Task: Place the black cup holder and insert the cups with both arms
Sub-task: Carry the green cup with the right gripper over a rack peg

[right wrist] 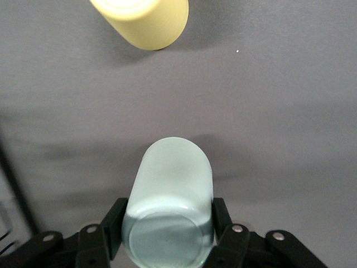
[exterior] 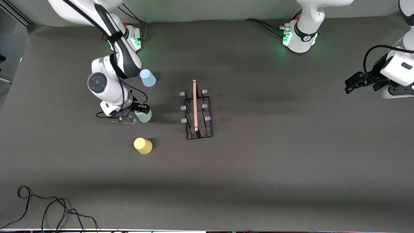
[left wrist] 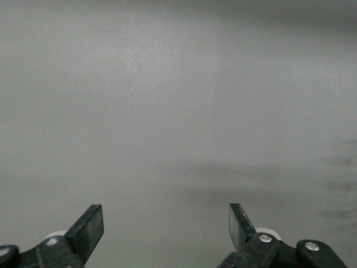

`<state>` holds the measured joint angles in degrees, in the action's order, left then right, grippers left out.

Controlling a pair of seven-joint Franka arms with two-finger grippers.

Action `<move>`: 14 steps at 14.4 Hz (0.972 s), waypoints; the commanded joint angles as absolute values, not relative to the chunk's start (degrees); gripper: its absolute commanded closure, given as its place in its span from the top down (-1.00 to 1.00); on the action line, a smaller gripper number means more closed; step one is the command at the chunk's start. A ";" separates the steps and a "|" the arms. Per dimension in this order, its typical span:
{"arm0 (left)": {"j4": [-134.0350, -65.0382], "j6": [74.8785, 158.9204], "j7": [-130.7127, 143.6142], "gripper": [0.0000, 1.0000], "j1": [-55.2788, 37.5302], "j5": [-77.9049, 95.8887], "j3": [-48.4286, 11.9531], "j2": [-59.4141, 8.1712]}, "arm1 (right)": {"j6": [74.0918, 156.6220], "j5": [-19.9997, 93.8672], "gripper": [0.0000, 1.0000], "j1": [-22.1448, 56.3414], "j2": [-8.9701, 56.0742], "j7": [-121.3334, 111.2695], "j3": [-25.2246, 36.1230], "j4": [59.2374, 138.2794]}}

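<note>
The black cup holder (exterior: pixel 197 113) stands mid-table, its wooden rod handle on top and pale-tipped prongs along both sides. Toward the right arm's end of the table the pale green cup (exterior: pixel 144 116) hangs upside down in the air, and my right gripper (exterior: pixel 139 113) is shut on it; the right wrist view shows both fingers (right wrist: pixel 114 223) pressed against the green cup (right wrist: pixel 170 206). The yellow cup (exterior: pixel 143 145) (right wrist: pixel 146 19) stands nearer the front camera, the light blue cup (exterior: pixel 147 78) farther from it. My left gripper (exterior: pixel 352 84) (left wrist: pixel 166 226) waits open and empty at the left arm's end.
Loose black cables (exterior: pixel 48 210) lie near the table's front corner at the right arm's end. Both green-lit arm bases (exterior: pixel 299 38) stand along the table's edge farthest from the front camera.
</note>
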<state>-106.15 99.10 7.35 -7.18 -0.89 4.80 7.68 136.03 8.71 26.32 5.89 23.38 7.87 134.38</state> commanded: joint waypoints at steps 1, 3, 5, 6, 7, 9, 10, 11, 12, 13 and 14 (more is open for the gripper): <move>-106.35 99.84 6.94 1.00 -7.12 -0.35 4.92 8.00 | 130.36 9.49 -1.00 27.42 -0.96 30.29 7.91 134.04; -106.35 100.02 6.94 1.00 -7.03 -0.35 4.92 8.09 | 127.19 9.49 -1.00 31.79 -1.58 37.58 7.82 130.36; -106.26 100.02 6.94 0.99 -7.03 -0.35 4.92 8.09 | 125.69 9.49 -1.00 35.49 -0.71 44.70 7.82 126.40; -106.35 100.02 6.94 1.00 -7.03 -0.35 4.92 8.00 | 125.60 9.49 -1.00 37.42 -0.18 47.78 7.82 125.26; -106.35 100.11 6.94 1.00 -7.03 -0.35 5.01 8.00 | 125.60 9.49 -1.00 39.18 0.43 50.34 7.82 124.37; -106.52 100.11 7.03 1.00 -7.12 -0.35 5.01 8.00 | 125.60 9.49 -1.00 41.65 1.31 53.95 7.82 123.14; -106.52 100.02 7.03 1.00 -7.12 -0.35 4.92 8.00 | 125.68 9.49 -1.00 43.31 1.58 55.70 7.82 122.61; -106.52 100.02 7.12 0.99 -7.21 -0.35 4.92 8.00 | 125.68 9.49 -1.00 44.37 1.93 57.38 7.82 122.17; -106.52 100.11 7.12 1.00 -7.21 -0.35 4.92 8.00 | 125.77 9.49 -1.00 45.60 2.46 58.96 7.82 121.56; -106.52 100.11 7.03 1.00 -7.12 -0.35 4.92 7.74 | 126.12 9.49 -1.00 46.66 3.42 60.45 7.82 120.86; -106.44 100.19 7.12 0.99 -7.12 -0.35 4.92 7.56 | 126.21 9.49 -1.00 47.45 4.65 61.16 7.82 119.89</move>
